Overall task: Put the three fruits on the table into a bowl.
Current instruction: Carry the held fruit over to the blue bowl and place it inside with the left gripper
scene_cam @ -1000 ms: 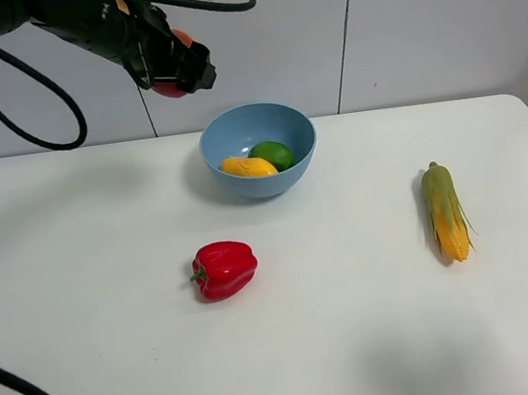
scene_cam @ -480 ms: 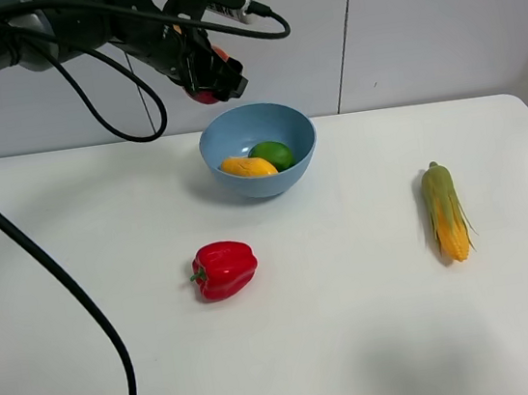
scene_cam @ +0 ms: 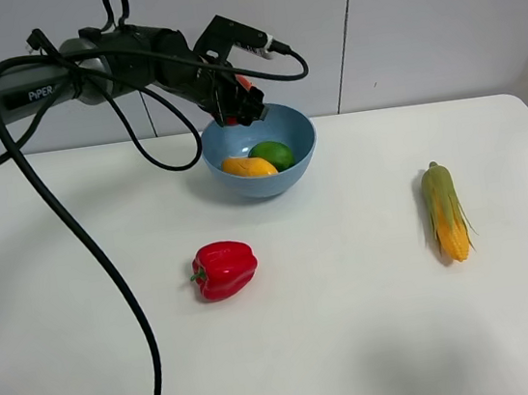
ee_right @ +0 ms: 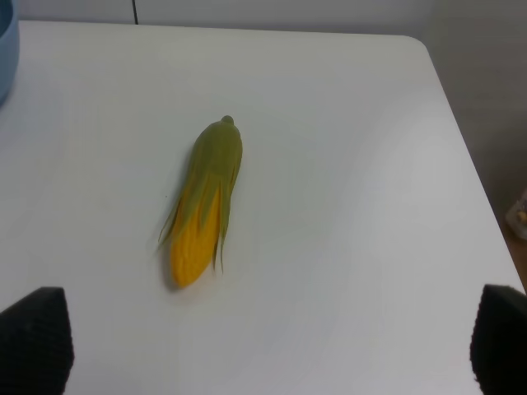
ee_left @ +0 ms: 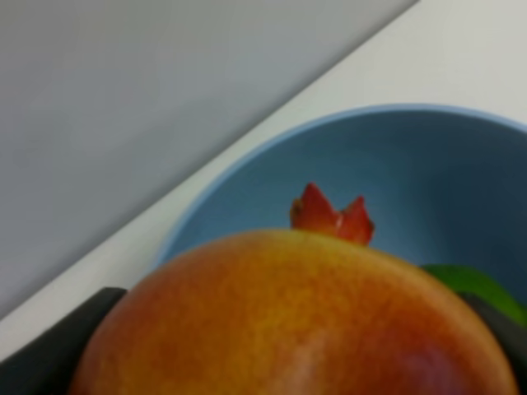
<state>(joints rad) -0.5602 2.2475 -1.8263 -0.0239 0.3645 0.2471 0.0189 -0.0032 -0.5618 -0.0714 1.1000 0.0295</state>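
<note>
A white table [scene_cam: 84, 309] fills most of the high view, with a light-blue bowl [scene_cam: 286, 180] at the upper middle. Inside the bowl lie a yellow-orange mango [scene_cam: 248, 166] and, just beside it toward the right, a green lime [scene_cam: 273, 154]. The left arm comes in from the upper left of the frame, and its left gripper [scene_cam: 235, 104] sits over the bowl's upper-left rim. It is closed around the pomegranate [scene_cam: 245, 83], of which only a small red sliver shows here.

In the left wrist view the pomegranate [ee_left: 296, 321] fills the lower half of the frame, orange-red and wedged between two dark jaws, with a small red crown on its far side. Beyond it is the blue inside of the bowl [ee_left: 428, 181], with a slice of the lime [ee_left: 473, 288] at the lower right. So the bowl lies directly below and slightly ahead of the held fruit; the drop looks to need only a small shift toward the bowl's centre.

A red pepper [scene_cam: 224, 269] sits at the lower middle of the table, and a corn cob [scene_cam: 446, 211] lies at the right, pointing up and down the frame.

The right gripper [ee_right: 263, 346] is out of the high view; in its own camera its dark fingertips [ee_right: 37, 337] stand wide apart and empty, far from the bowl.
</note>
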